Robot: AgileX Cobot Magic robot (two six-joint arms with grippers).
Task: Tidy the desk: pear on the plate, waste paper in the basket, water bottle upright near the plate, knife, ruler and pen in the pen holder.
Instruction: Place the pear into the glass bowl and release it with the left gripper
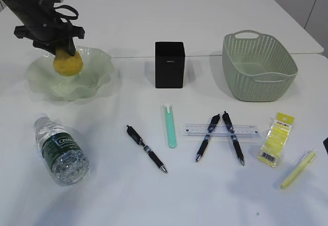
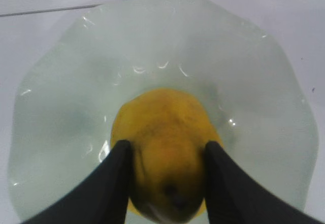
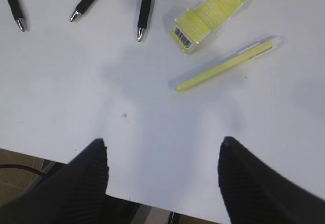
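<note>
My left gripper point(image 1: 64, 49) point(image 2: 165, 148) is shut on the yellow pear point(image 1: 67, 63) point(image 2: 162, 127), holding it low over the middle of the pale green plate point(image 1: 97, 69) point(image 2: 244, 56) at the back left. The water bottle point(image 1: 60, 149) lies on its side at the front left. The black pen holder point(image 1: 169, 64) stands at the centre back, the basket point(image 1: 259, 67) to its right. The ruler point(image 1: 220, 130) lies under two black pens point(image 1: 207, 138). The waste paper point(image 1: 276, 138) point(image 3: 213, 10) lies flat at the right. My right gripper point(image 3: 162, 148) is open and empty above the table's front edge.
A mint green knife point(image 1: 170, 126) lies in the middle, a third black pen point(image 1: 147, 148) to its left. A slim yellow pen point(image 1: 298, 169) point(image 3: 226, 64) lies at the front right. The table's front edge point(image 3: 152, 201) is just below my right gripper.
</note>
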